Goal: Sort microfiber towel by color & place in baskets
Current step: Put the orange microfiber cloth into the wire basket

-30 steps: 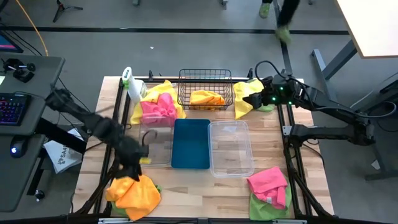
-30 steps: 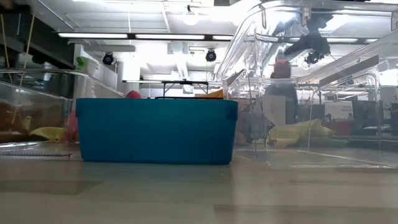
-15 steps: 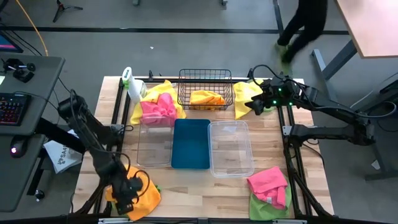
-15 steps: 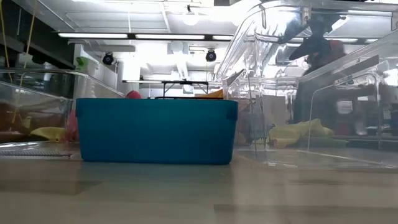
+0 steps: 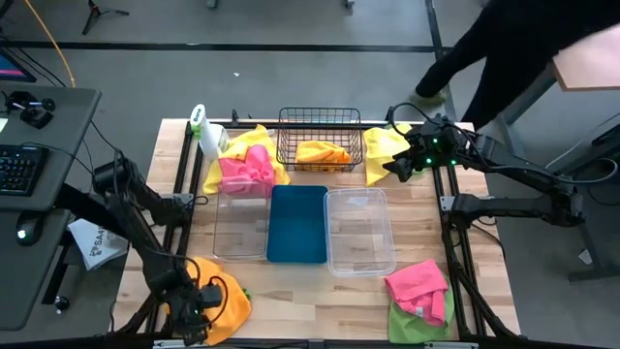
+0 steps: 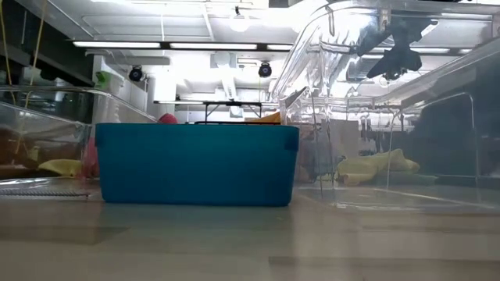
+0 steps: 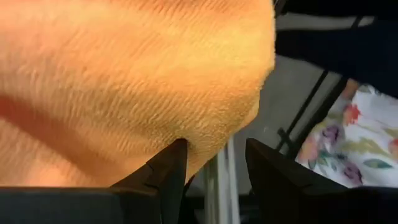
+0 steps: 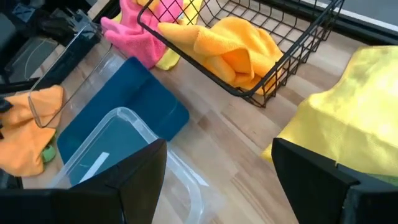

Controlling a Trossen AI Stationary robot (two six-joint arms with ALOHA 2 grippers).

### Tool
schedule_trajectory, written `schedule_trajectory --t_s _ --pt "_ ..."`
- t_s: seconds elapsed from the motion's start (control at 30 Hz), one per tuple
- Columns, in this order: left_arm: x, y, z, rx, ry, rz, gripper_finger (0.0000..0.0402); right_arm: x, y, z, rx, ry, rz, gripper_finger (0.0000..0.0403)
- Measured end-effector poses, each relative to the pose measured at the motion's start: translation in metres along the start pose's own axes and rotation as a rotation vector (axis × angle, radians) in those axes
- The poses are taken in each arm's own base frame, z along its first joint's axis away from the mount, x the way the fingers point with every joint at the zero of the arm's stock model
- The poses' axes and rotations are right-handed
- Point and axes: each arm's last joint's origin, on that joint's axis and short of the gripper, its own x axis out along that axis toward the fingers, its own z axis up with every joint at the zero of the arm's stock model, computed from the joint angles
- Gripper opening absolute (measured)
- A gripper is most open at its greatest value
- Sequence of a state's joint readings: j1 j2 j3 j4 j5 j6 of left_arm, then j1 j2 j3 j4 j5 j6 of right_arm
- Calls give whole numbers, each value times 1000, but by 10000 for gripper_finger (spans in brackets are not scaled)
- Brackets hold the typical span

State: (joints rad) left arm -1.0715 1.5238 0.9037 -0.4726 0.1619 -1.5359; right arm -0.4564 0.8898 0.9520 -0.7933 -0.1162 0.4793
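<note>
At the near left corner of the table (image 5: 320,305) the left gripper (image 5: 194,315) is down on an orange towel (image 5: 225,301); in its wrist view the two dark fingers (image 7: 163,175) stand a little apart with the edge of the orange cloth just at their tips, and whether they actually pinch it cannot be told. A scrap of green shows just beside that orange heap. Along the same near edge, toward the right, a pink towel (image 5: 418,281) lies on top of a green towel (image 5: 412,320).

Mid-table three tubs stand side by side, touching: a clear tub (image 5: 221,247) on the left, the blue tub (image 5: 274,254) in the middle, and a second clear tub (image 5: 384,260) on the right. None of the three has a towel in it.

Farther back, the black wire basket (image 5: 283,150) holds an orange towel (image 5: 323,153). Left of the basket a pink towel (image 5: 244,173) rests on a yellow towel (image 5: 254,141), with a white bottle (image 5: 205,134) beside them. Right of the basket another yellow towel (image 5: 380,150) is spread on the wood, and the right gripper (image 5: 395,167) hangs over its edge, fingers (image 8: 130,180) spread wide and holding nothing.

Beyond the far right corner a person (image 5: 504,48) in dark clothes leans over the floor
</note>
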Motion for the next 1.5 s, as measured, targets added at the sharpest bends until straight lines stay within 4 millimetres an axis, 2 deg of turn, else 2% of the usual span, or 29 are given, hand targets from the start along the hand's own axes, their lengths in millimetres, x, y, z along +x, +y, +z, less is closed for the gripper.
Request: schedule_trajectory --t_s 0.17,0.43,0.5,0.6,0.63,0.7,0.83,0.93,1.03,1.13,1.23,1.3,1.4,1.5 --pt "8 -7 -2 77 -68 104 154 0 -1 1 25 -21 -38 287" --pt "35 -9 4 159 -59 208 149 0 -2 1 52 -35 -62 287" --pt "35 -11 6 147 -61 209 128 0 -2 1 63 -42 -74 287" --pt "23 -15 7 130 -82 195 60 0 -2 1 66 -45 -78 287" --pt "16 -18 7 132 -96 176 33 0 -2 1 66 -45 -78 287" --pt "-5 -25 5 139 -146 125 12 0 -2 1 66 -45 -78 287" --pt "-54 -33 1 185 -238 28 3 0 -3 1 65 -50 -88 287" --pt "-99 -35 -1 255 -295 -103 4 0 -3 2 70 -64 -110 287" --pt "-144 -29 5 254 -375 -220 2 0 -3 2 70 -70 -114 287" --pt "-188 -21 16 244 -566 -304 1 0 -3 2 73 -71 -113 287" --pt "-225 -13 37 295 -826 -264 1 0 -3 3 91 -79 -108 287" --pt "-242 -8 59 365 -967 -183 1 0 -2 5 106 -98 -96 287" --pt "-259 3 99 447 -1146 -5 1 -1 1 10 122 -147 -66 287" --pt "-274 23 139 474 -1256 211 0 -1 4 15 143 -206 -27 287"
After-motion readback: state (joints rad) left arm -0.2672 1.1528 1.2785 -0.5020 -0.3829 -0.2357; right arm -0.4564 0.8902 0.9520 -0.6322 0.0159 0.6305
